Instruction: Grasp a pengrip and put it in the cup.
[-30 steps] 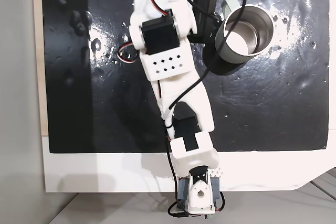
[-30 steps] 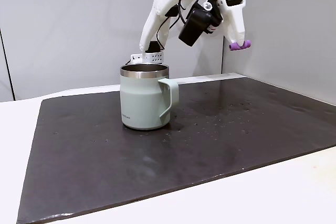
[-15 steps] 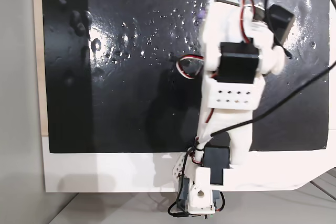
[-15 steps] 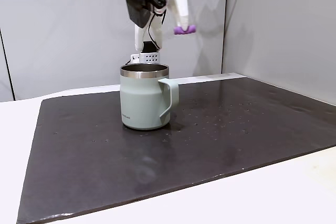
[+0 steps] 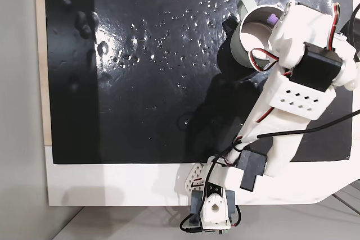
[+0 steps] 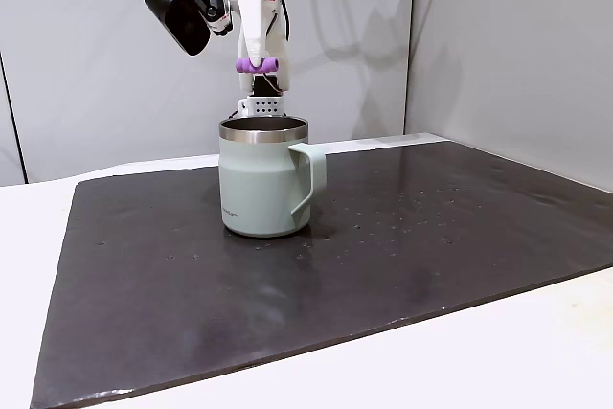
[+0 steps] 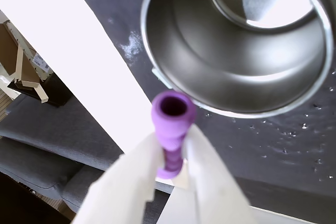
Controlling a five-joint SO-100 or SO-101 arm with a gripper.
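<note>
Since the earlier frames the arm has swung from the cup's handle side to above the cup (image 6: 264,176). Nearest in the wrist view, the hand (image 7: 173,148) is nearly closed, pinching the pengrip (image 7: 171,129) at mid-length. The ribbed tube looks soft and light, so a gentle mid-body pinch suits it. Beyond, the cup's steel mouth (image 7: 236,40) sits slightly ahead, toward the desk's far edge.

The pengrip (image 6: 258,65), a small purple ribbed tube, hangs level in the air just above the cup's (image 6: 262,184) rim. In the wrist view its hollow end (image 7: 174,109) sits at the rim's 7 o'clock, seemingly just outside. The pale grey-green cup stands upright, steel inside, handle at 3 o'clock.
</note>
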